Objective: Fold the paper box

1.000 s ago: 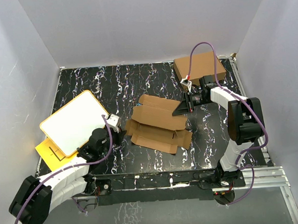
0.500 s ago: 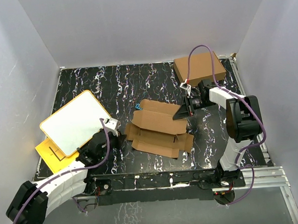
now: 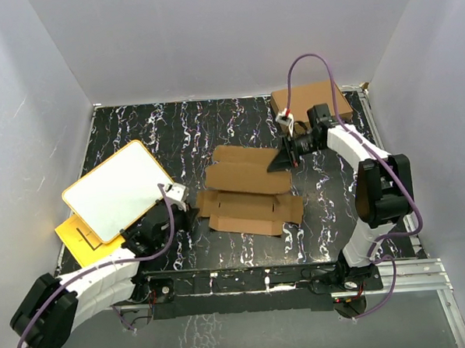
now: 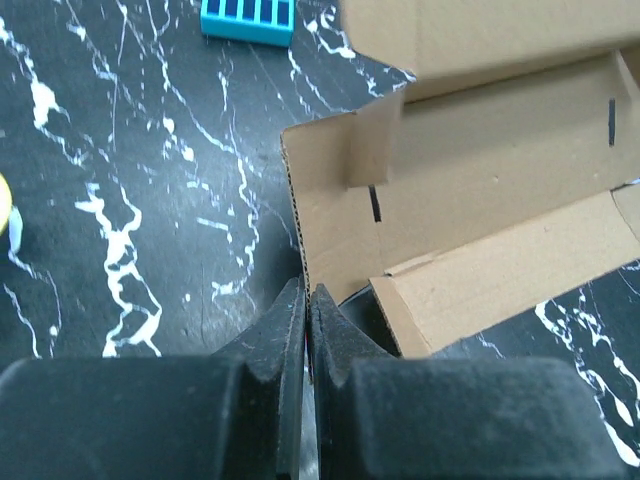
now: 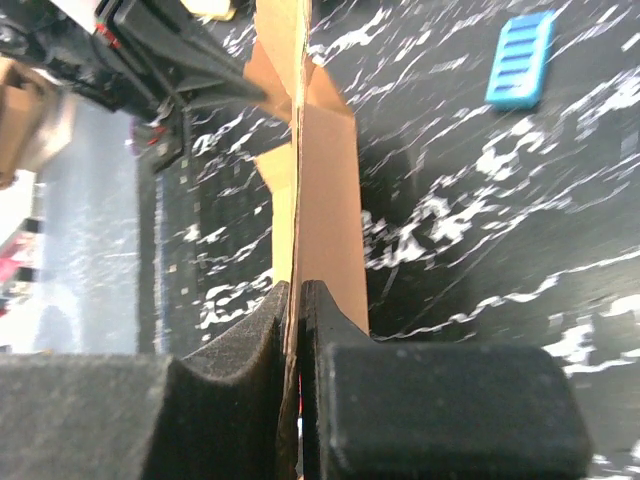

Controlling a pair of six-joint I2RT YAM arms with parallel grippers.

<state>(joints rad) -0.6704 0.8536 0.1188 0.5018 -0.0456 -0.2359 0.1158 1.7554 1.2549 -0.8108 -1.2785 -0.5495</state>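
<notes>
**Grip.** My left fingers (image 4: pixel 300 312) are clenched on the corner flap of the box (image 4: pixel 480 190), at the lower middle of the left wrist view. The cardboard edge runs straight into the seam between them. My right fingers (image 5: pixel 290 300) are clenched on the opposite side of the box, with the panel showing edge-on between them.

**Location.** The box lies opened out at the centre of the top view, on the black marbled surface (image 3: pixel 137 132), between my two arms.

**Handling, as judged.** It is light, thin corrugated card. The panels are stiff but should hinge readily at the scores. A pinch in mid-panel would likely leave a crease, and the tabs and slots look prone to tearing. With so little weight it should slide on the surface, so it needs holding at both ends. The best holds are the flap edges close to a score line.

**Surroundings.**
- A small blue ribbed piece (image 4: pixel 248 18) lies near the box, at the upper left of the left wrist view. A panel folded that way could land on it.
- A closed carton (image 3: pixel 310 100) sits at the upper right of the top view, close behind my right wrist, and limits retreat there.
- A white board (image 3: pixel 116 192) with a yellow rim lies at the left, near my left arm and apart from the box.
</notes>
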